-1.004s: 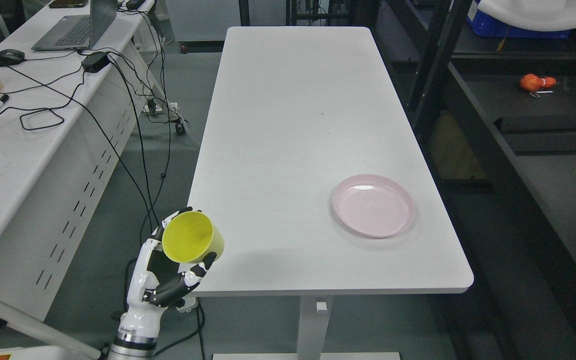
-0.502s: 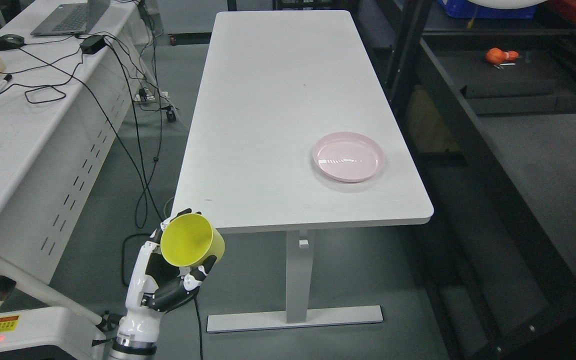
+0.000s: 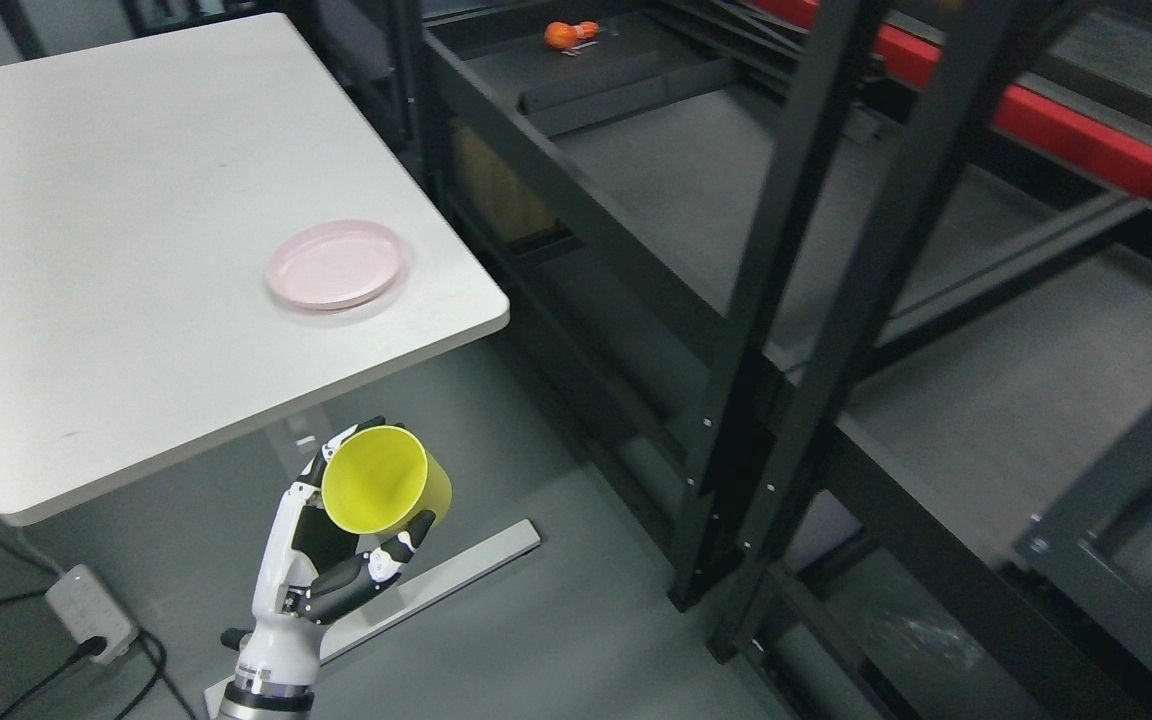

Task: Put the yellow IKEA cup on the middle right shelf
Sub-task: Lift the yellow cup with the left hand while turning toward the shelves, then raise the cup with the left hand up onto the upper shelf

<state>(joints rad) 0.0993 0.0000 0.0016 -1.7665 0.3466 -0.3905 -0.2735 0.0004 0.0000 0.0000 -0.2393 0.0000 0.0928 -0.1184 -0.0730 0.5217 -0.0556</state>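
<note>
Carry step: left hand at 7 o'clock, fingers curled tight round the yellow cup, tipped, mouth toward camera, clear of the white table. Next, likely: reach toward 2 o'clock, level out, lower onto the shelf between the black uprights.

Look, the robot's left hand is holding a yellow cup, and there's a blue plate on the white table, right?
Almost. The plate is pink, not blue, as the head view shows. The left hand does hold the yellow cup, and the plate does sit on the white table.

Yellow cup tilted, held in hand.
</note>
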